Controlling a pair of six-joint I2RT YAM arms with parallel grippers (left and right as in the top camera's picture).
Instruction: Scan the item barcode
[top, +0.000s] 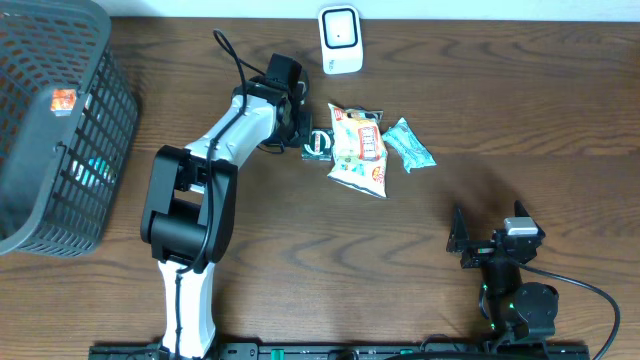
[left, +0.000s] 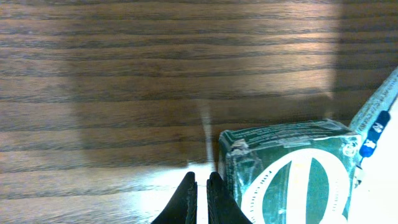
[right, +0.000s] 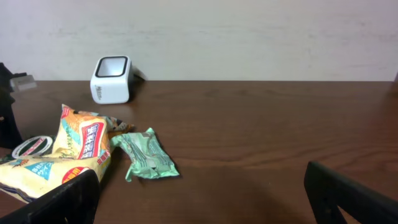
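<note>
Overhead: the left arm (top: 228, 132) reaches diagonally across the table, with the left gripper (top: 306, 134) at the small green box (top: 319, 144), which lies just left of the yellow snack bag (top: 358, 148). Left wrist: the jaws are pressed together and empty, just beside the box, which has crinkled green wrap and a white ring emblem. Right wrist: the right gripper (right: 199, 175) sits raised, jaws spread wide, holding nothing.

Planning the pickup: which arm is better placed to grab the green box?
Left, probably. The left gripper, shut, sits right beside the green box; the right gripper, though open, is parked far off.
</note>
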